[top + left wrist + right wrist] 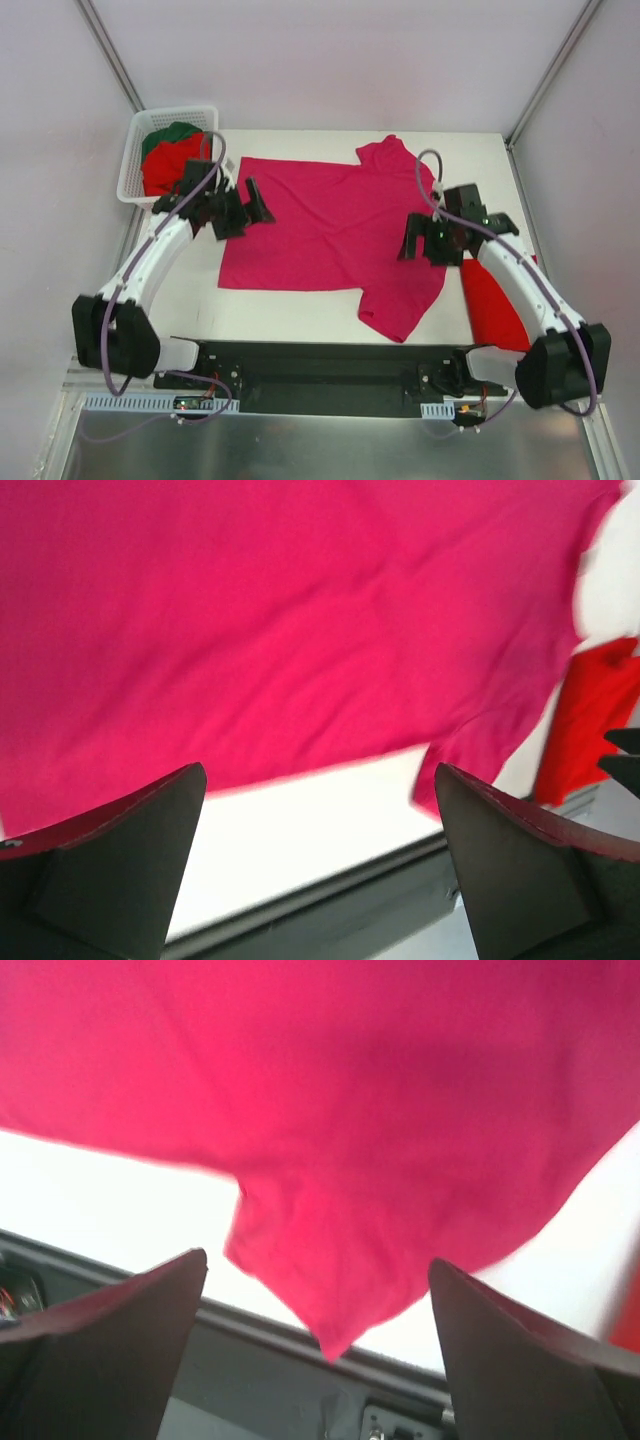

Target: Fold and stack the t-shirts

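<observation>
A magenta-pink t-shirt [320, 225] lies spread flat on the white table, one sleeve pointing to the far edge and the other to the near edge. My left gripper [248, 208] hovers open above its left part, nothing between the fingers; the left wrist view shows my left gripper [318, 778] over the shirt [300, 630] hem. My right gripper [425, 248] hangs open over the shirt's right side; in the right wrist view my right gripper [315, 1265] frames the near sleeve [330, 1260]. A folded bright red t-shirt [495, 300] lies at the right, partly under the right arm.
A white lattice basket [135, 150] at the far left corner holds a red t-shirt [165, 168] and a dark green one [172, 132]. The black arm-base rail [320, 372] runs along the near table edge. Grey walls close in the back and sides.
</observation>
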Motion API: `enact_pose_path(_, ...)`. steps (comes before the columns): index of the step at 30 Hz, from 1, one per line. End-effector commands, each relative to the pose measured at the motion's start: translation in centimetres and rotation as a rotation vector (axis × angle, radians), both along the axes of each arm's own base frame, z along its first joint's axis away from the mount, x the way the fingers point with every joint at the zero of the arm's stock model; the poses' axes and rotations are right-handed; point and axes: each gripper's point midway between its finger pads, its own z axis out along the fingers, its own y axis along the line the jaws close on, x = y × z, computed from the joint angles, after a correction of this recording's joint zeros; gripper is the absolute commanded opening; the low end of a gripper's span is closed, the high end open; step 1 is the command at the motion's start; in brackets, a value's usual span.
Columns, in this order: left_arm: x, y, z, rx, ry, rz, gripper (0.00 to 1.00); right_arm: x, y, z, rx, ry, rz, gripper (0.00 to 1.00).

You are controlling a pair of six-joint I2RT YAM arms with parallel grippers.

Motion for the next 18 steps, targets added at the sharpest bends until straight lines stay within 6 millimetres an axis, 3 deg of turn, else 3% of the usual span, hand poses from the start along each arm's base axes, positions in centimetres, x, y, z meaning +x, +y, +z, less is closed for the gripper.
enact_pose_path(1,-5.5,2.2,-2.0,0.007,0.028,0.058,0.99,-6.2,-0.1,-1.0,0.045,0.005,0.004,0.96)
enact_pose_path(5,-9.1,1.8,-4.7,-0.041,0.117,0.046,0.99,-10.0,0.7,-2.7,0.058,0.057,0.066,0.96)
enact_pose_path(8,-10.2,2.3,-6.2,-0.024,0.144,0.069,0.99,-11.8,1.1,-4.4,-0.026,0.013,0.131,0.96)
enact_pose_path(12,-11.2,2.6,-7.3,-0.009,0.154,0.065,0.99,-12.8,2.3,-6.3,-0.185,-0.065,0.267,0.96)
enact_pose_path(18,-12.3,2.6,-6.7,-0.025,0.107,0.055,0.99,-11.9,2.1,-7.0,-0.547,-0.135,0.35,0.96)
